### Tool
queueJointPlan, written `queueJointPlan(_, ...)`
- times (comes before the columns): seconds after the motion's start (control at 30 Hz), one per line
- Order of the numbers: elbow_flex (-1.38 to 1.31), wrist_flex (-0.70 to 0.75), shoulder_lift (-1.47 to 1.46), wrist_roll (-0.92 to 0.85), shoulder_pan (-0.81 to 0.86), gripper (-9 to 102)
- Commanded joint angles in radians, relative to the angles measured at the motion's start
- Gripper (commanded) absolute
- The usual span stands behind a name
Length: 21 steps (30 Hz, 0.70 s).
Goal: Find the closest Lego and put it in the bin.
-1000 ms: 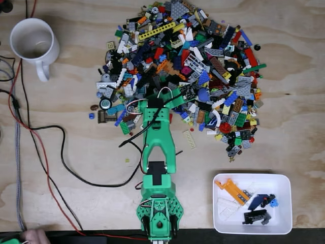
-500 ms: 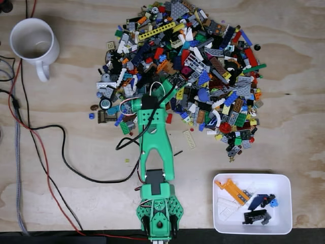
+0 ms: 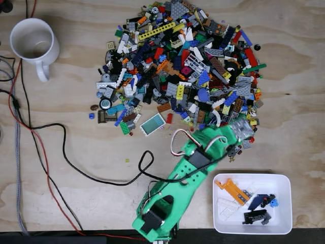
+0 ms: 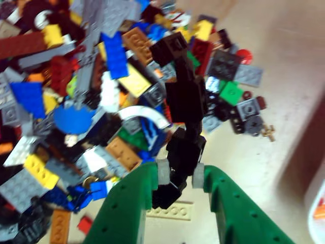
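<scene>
A big heap of mixed Lego (image 3: 188, 66) covers the upper middle of the table in the fixed view. My green gripper (image 3: 239, 133) hangs over the heap's lower right edge, just above the white bin (image 3: 252, 176). In the wrist view the gripper (image 4: 180, 175) is shut on a long black Lego piece (image 4: 185, 101) that sticks out ahead of the fingertips, over the pile's edge. The bin holds an orange piece (image 3: 232, 189) and a few dark and blue ones.
A white mug (image 3: 33, 43) stands at the upper left. Black and red cables (image 3: 66, 152) run down the left side and loop toward the arm's base. A pale window piece (image 3: 152, 123) lies below the heap. A tan plate (image 4: 170, 210) lies under the gripper.
The arm has swung from the heap's lower middle to its lower right edge, close to the bin. The pale window piece it covered is now in the open.
</scene>
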Motion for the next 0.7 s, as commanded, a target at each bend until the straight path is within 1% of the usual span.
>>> queueJointPlan(0.0, 0.026, -0.089, 0.075, -0.083, 0.405, 0)
queueJointPlan(0.07, 0.081, -0.15, 0.075, -0.12, 0.52, 0)
queueJointPlan(0.1, 0.112, -0.158, 0.075, -0.147, 0.561, 0)
queueJointPlan(0.27, 0.268, -0.233, 0.087, -0.209, 0.67, 1)
queueJointPlan(0.33, 0.298, -0.249, 0.103, -0.21, 0.68, 4)
queueJointPlan(0.4, 0.296, -0.236, 0.121, -0.202, 0.675, 5)
queueJointPlan(0.5, 0.287, -0.23, 0.16, -0.184, 0.667, 10)
queueJointPlan(0.57, 0.285, -0.229, 0.181, -0.181, 0.652, 16)
queueJointPlan(0.67, 0.268, -0.268, 0.207, -0.155, 0.614, 15)
